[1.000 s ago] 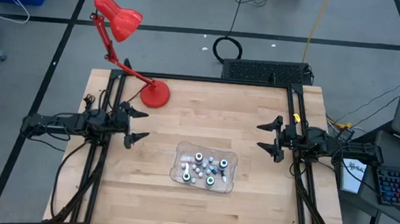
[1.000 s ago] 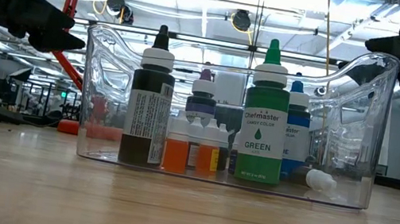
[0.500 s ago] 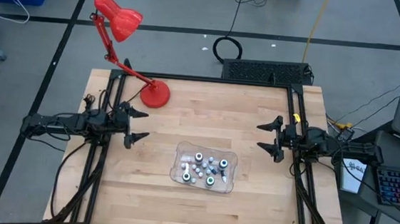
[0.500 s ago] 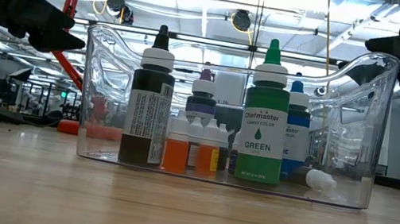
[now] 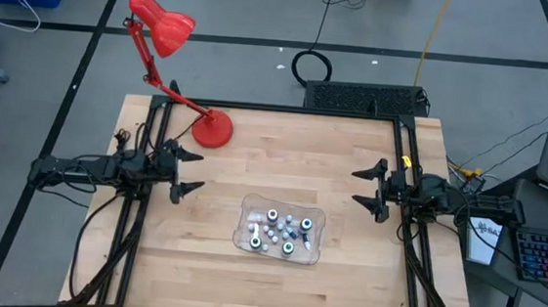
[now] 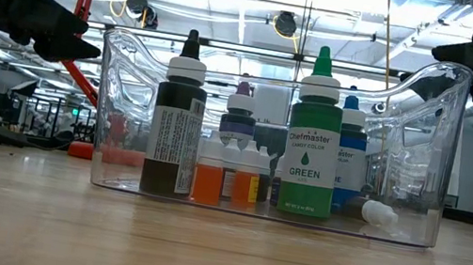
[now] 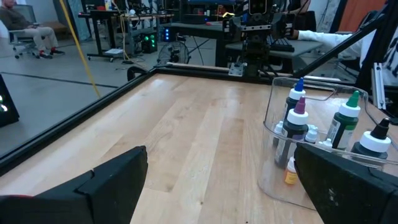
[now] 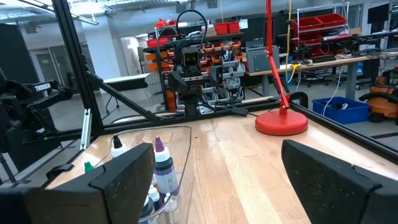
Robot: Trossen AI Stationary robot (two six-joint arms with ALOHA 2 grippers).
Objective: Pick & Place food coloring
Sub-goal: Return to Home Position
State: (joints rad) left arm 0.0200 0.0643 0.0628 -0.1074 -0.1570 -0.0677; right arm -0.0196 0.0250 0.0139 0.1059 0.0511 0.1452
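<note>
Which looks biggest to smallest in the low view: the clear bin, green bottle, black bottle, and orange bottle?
1. clear bin
2. green bottle and black bottle: near alike; green stands slightly taller, but may be nearer the camera, so unranked
3. orange bottle

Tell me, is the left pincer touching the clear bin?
Apart. The high view shows bare table between the open left pincer and the bin.

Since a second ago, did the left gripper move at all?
No. The left gripper is in the same spot, open, just as far from the lamp base.
</note>
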